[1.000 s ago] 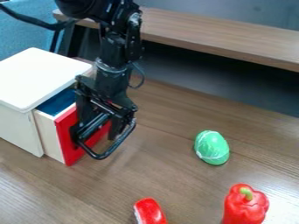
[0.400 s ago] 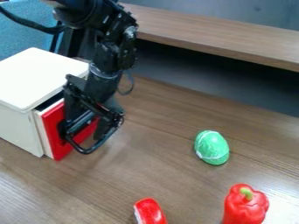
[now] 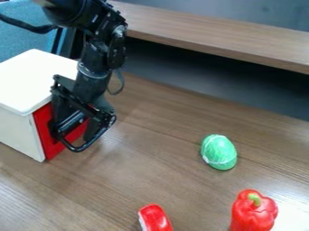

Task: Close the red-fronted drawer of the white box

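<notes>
At the left of the view, a white cabinet is seen with its red drawer front set close against the body. Just before that front, the black gripper is held low, spread open. The step in hand is judged to be the closing of the drawer, which looks all but finished; light, square pressure seems called for, then a clear retreat. Farther right, a red-and-white object, a green rounded object with pale streaks and a red bell pepper are spread over the wood-grained tabletop. Behind, a wooden shelf and blue fabric are seen.
</notes>
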You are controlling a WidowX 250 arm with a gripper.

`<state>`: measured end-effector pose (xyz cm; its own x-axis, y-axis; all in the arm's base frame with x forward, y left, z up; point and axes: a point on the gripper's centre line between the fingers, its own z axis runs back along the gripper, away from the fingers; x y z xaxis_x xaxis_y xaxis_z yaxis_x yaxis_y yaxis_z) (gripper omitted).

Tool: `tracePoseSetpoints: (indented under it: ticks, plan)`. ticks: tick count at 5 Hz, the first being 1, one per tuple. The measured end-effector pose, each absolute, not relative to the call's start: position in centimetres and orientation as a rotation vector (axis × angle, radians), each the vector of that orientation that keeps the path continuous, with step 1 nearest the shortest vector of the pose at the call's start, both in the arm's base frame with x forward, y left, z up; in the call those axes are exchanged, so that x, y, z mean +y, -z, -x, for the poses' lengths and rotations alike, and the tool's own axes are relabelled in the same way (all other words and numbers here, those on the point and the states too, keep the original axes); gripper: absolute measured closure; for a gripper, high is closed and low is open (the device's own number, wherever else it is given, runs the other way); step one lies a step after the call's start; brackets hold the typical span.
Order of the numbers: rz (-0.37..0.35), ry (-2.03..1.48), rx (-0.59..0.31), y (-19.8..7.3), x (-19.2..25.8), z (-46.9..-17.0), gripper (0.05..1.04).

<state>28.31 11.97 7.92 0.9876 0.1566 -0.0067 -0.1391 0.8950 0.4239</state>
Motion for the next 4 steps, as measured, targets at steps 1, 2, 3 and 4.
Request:
tracePoseSetpoints:
  ticks: [1,2,3,4]
  plan:
    - [-0.386,-0.118,0.018,-7.6,11.2,-28.5,0.084]
    - [-0.259,0.01,-0.079,-7.9,8.0,-29.8,0.084]
    - [-0.151,0.136,-0.201,-9.7,4.4,-31.0,0.084]
    - [-0.075,0.187,-0.256,-11.2,1.7,-31.9,0.084]
